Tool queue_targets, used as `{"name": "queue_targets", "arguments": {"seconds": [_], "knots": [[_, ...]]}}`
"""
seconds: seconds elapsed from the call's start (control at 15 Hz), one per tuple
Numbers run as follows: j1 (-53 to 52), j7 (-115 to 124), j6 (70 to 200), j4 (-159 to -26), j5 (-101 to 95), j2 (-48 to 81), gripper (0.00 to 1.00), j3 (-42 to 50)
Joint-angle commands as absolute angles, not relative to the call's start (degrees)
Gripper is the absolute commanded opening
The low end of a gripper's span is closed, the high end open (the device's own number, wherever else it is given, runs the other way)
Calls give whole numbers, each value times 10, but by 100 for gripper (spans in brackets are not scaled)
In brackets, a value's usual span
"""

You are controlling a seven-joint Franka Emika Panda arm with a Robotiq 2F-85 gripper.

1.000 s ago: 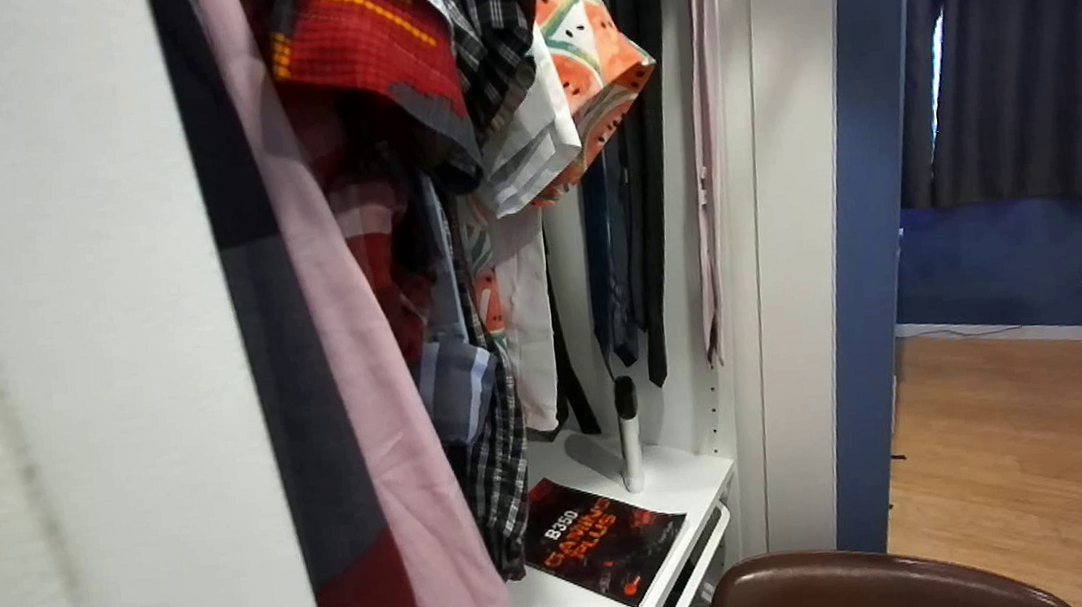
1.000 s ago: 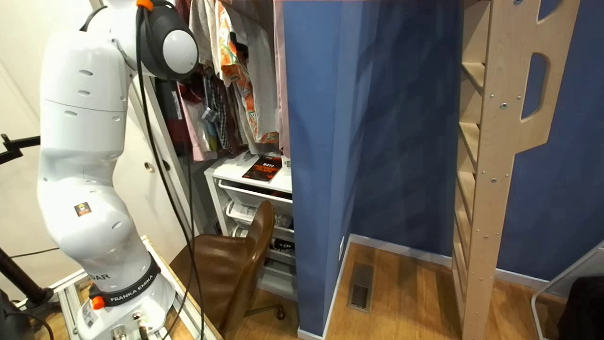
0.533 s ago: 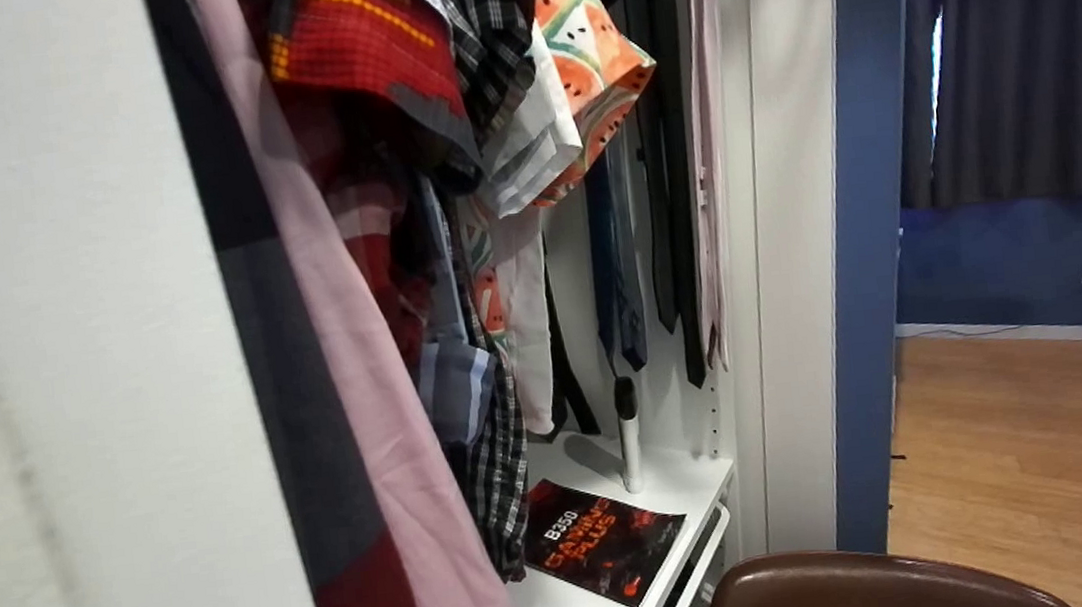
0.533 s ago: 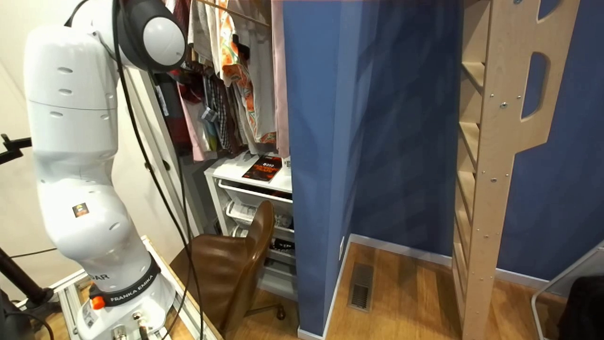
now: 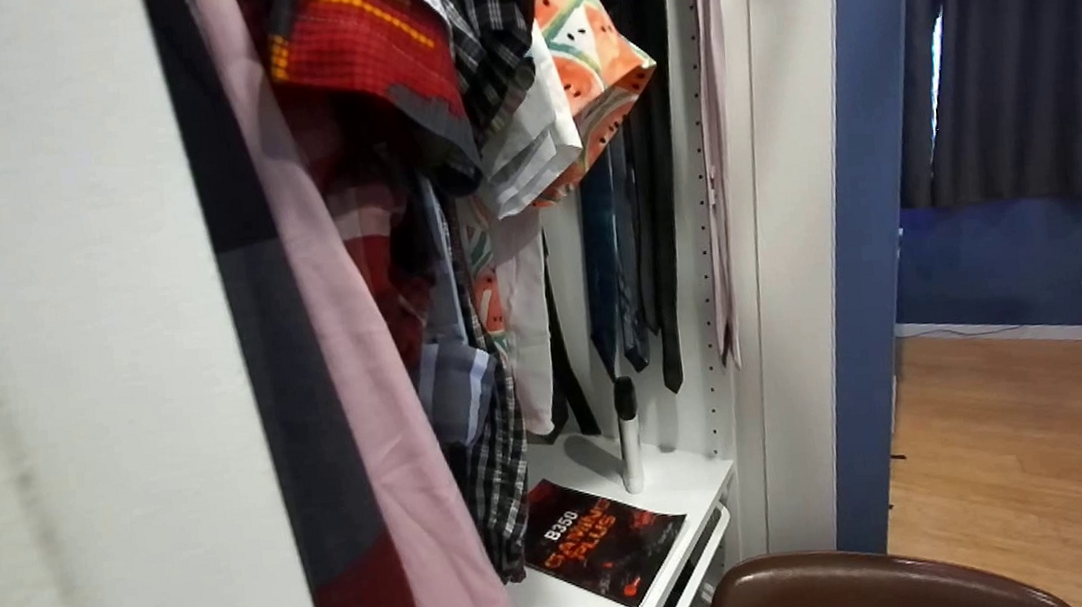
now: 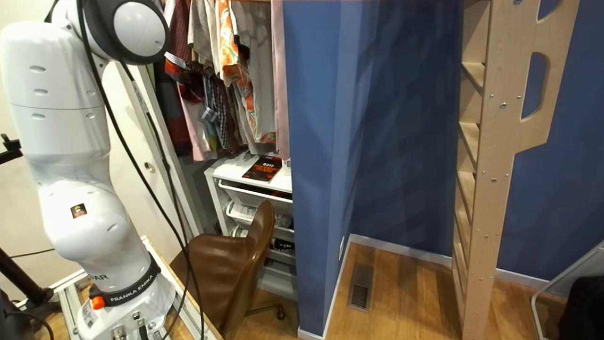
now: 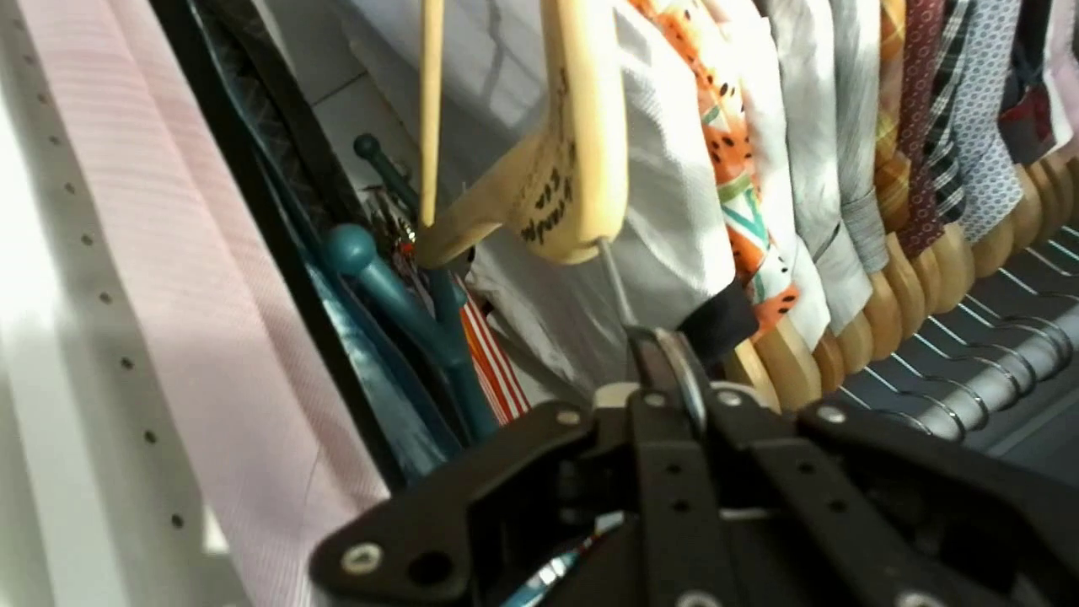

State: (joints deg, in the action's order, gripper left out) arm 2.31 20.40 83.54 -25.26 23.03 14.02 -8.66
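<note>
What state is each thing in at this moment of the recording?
Wooden hanger: held by its metal hook, no garment seen on it
Gripper: closed on that hook
Shirts: hanging in a row
Neckties: hanging straight down
Booklet: closed, lying flat
White stick with black top: standing upright
Brown chair: upright, unoccupied
Curtain: drawn, with a thin gap of light
</note>
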Motion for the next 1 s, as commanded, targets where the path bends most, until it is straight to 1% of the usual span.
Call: {"name": "queue_targets", "arguments": {"seconds": [0.0,0.4,0.93], "knots": [[24,143,848,-252,190,110,2,-63],[22,80,891,-252,147,97,2,-36],[21,20,948,-254,146,126,3,-37]]}}
